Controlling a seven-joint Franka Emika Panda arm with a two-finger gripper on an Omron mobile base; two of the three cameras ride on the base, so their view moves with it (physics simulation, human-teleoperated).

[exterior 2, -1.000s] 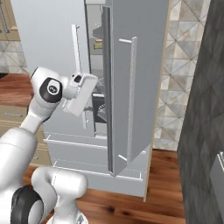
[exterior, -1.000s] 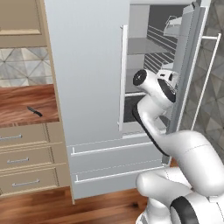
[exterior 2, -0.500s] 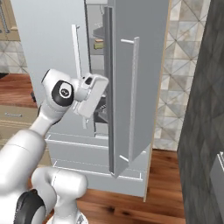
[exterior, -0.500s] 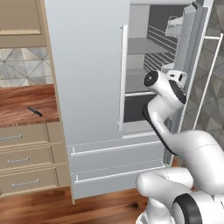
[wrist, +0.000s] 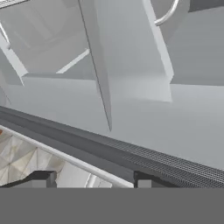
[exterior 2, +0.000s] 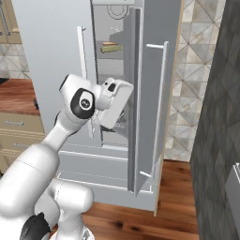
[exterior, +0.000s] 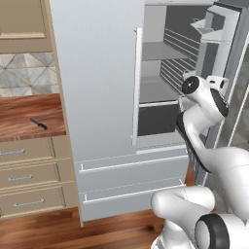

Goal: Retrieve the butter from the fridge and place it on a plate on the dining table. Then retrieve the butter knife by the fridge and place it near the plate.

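Knife point(exterior: 38, 123): slim, dark, lying on the glossy wood counter far off to my left, not my concern yet.
Fridge point(exterior: 97, 87): pale grey, flat and smooth; left door shut, right door swung open, wire shelves showing inside.
Gripper point(exterior 2: 108, 121): I'm low in the open right half, by the inner edge of the open door.
Jaws: two dark tips point(wrist: 43, 178) apart with nothing between them; how wide, I can't tell.
Butter point(exterior 2: 112, 48): olive-yellow stick on an upper shelf, well above me, long axis lying crosswise.
Next, I reckon: push the door further open.
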